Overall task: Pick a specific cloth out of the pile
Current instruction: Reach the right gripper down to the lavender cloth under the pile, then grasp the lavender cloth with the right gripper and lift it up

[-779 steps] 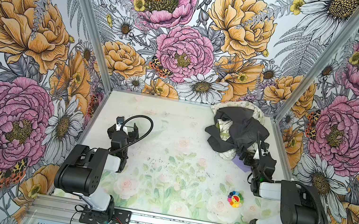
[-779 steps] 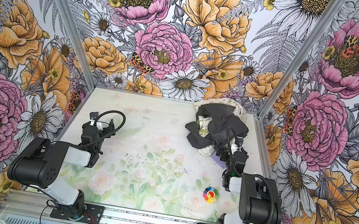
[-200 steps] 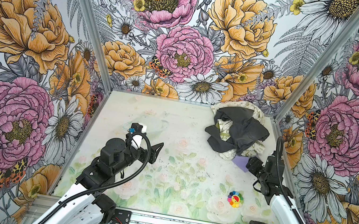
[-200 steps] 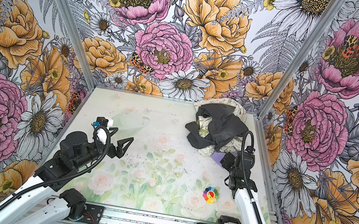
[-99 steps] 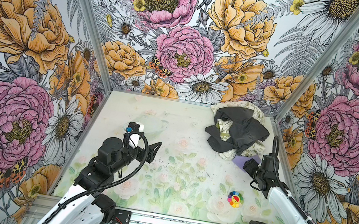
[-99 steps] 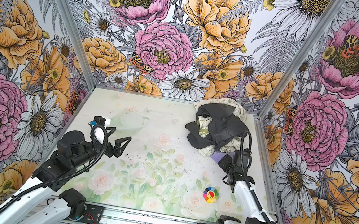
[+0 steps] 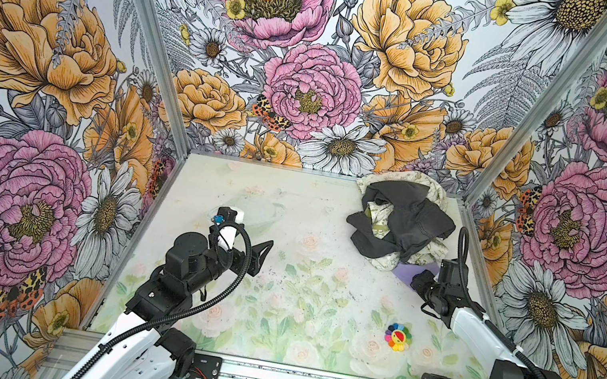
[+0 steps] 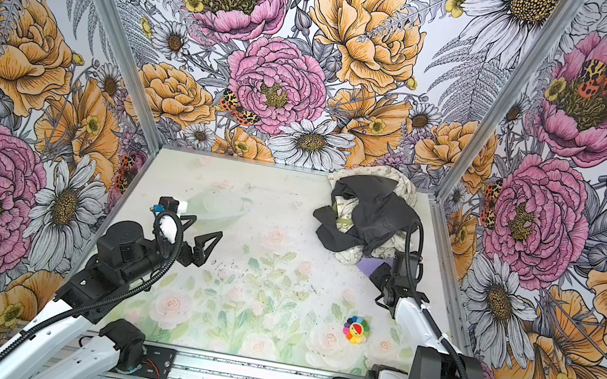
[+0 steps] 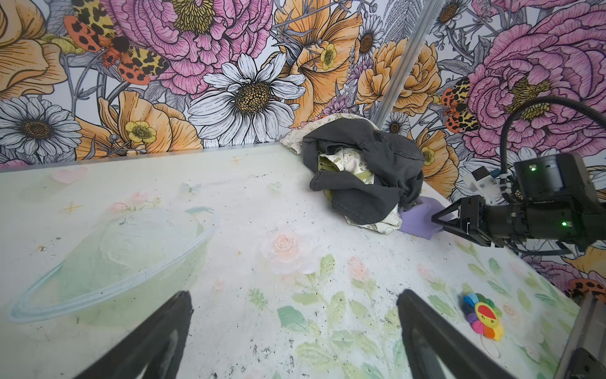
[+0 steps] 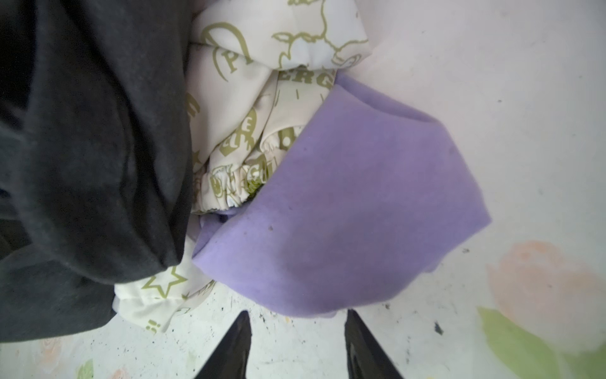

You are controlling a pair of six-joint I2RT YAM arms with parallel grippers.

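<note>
Against one pile [image 7: 410, 218] lies one lavender cloth [image 7: 410, 272].

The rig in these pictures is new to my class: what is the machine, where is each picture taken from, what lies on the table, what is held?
A robot with a left arm and a right arm, each ending in a pincer. Two pictures look down from overhead; two come from cameras on the wrists. On the table lie a pile of grey and cream fabric, a purple cloth poking out under it, and a rainbow toy. The left pincer is open over bare table. The right pincer is open at the purple cloth's edge; nothing is held.
</note>
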